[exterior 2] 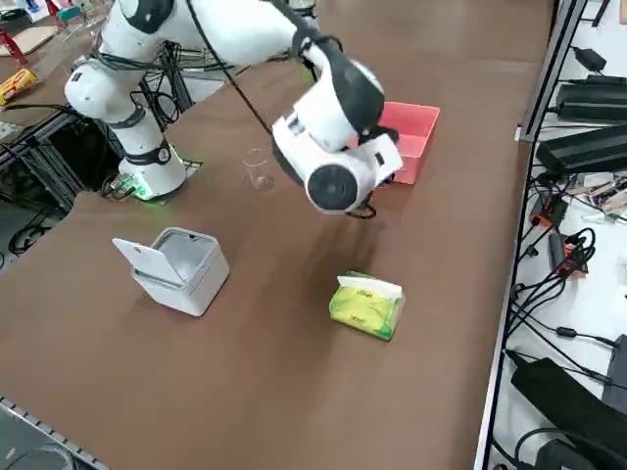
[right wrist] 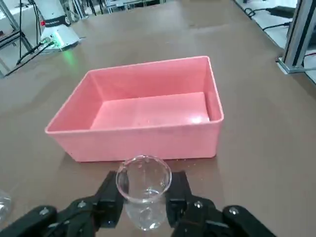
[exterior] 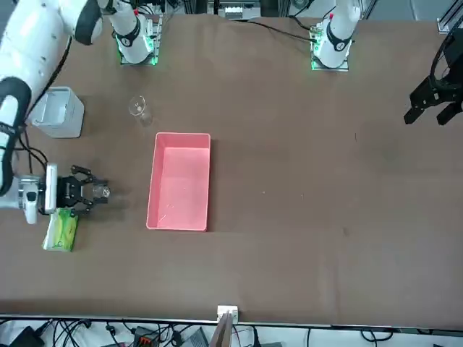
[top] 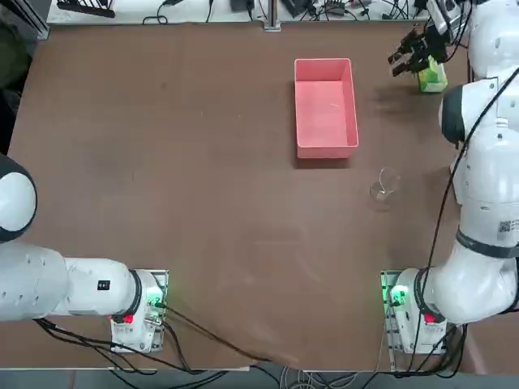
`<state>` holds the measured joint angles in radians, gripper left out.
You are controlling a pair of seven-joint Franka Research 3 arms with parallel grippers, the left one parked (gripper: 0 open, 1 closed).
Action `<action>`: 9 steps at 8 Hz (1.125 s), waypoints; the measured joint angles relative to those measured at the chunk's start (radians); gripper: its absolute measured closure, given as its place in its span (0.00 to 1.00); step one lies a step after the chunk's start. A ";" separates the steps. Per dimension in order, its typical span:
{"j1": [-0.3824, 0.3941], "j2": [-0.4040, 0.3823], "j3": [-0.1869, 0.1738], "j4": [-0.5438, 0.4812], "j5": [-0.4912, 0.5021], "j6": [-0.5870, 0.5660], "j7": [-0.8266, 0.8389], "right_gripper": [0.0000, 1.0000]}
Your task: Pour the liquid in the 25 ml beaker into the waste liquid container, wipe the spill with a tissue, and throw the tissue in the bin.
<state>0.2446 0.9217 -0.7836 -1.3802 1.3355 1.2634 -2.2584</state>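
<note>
Beaker [right wrist: 143, 191], unmarked, sits clamped in the right claw [right wrist: 143, 202] beside the pink tray [right wrist: 148, 140].

A clear glass 25 ml beaker [right wrist: 143, 190] gleams before the smooth, slightly glossy pink plastic waste liquid container [right wrist: 148, 143] on the matt brown desk [top: 203, 203].
</note>
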 joint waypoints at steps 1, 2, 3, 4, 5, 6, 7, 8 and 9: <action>-0.028 0.029 0.035 -0.004 0.021 0.000 -0.040 0.53; -0.061 0.051 0.080 -0.005 0.029 0.005 -0.071 0.53; -0.087 0.071 0.107 -0.006 0.033 0.011 -0.098 0.53; -0.104 0.088 0.119 -0.007 0.046 0.012 -0.123 0.53; -0.113 0.105 0.128 -0.006 0.066 0.013 -0.140 0.53; -0.120 0.124 0.134 -0.006 0.080 0.016 -0.157 0.53; -0.125 0.138 0.135 -0.006 0.086 0.022 -0.172 0.53; -0.132 0.149 0.135 -0.006 0.089 0.025 -0.184 0.53; -0.139 0.157 0.135 -0.006 0.091 0.026 -0.190 0.53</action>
<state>0.1060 1.0787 -0.6486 -1.3865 1.4262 1.2891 -2.4481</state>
